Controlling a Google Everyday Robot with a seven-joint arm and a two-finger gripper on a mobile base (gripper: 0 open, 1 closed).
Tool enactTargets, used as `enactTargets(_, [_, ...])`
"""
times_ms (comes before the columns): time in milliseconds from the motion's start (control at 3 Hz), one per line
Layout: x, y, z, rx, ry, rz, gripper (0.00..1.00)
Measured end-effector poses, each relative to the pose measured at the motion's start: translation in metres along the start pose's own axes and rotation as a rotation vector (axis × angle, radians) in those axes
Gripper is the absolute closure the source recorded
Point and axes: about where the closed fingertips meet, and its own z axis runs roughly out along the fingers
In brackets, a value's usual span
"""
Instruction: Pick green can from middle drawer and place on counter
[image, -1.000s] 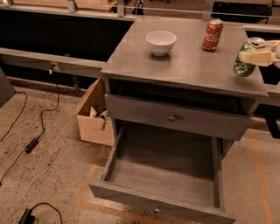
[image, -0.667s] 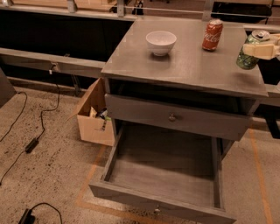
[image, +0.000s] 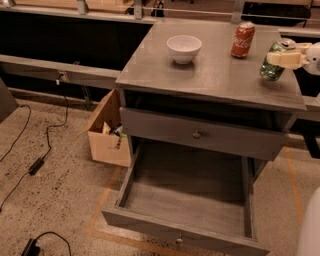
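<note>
The pincer (image: 289, 59), opening high on the tilted green can (image: 271, 69), leaves the can's base free to meet the worktop (image: 215, 75) edge just beneath, with the empty middle drawer (image: 185, 205) open below-left.

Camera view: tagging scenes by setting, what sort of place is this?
Probably a lab or workshop: loose cables, a cardboard box, taped floor lines. The gripper is releasing the green can at the counter's right edge.
</note>
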Motion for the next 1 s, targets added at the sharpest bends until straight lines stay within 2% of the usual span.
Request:
enactTargets(333, [0.008, 0.0, 0.01, -0.021, -0.001, 0.027, 0.16])
enactTargets(667, [0.012, -0.001, 0.015, -0.033, -0.003, 0.042, 0.0])
enactTargets(1000, [0.018, -0.002, 0.014, -0.036, 0.001, 0.058, 0.0])
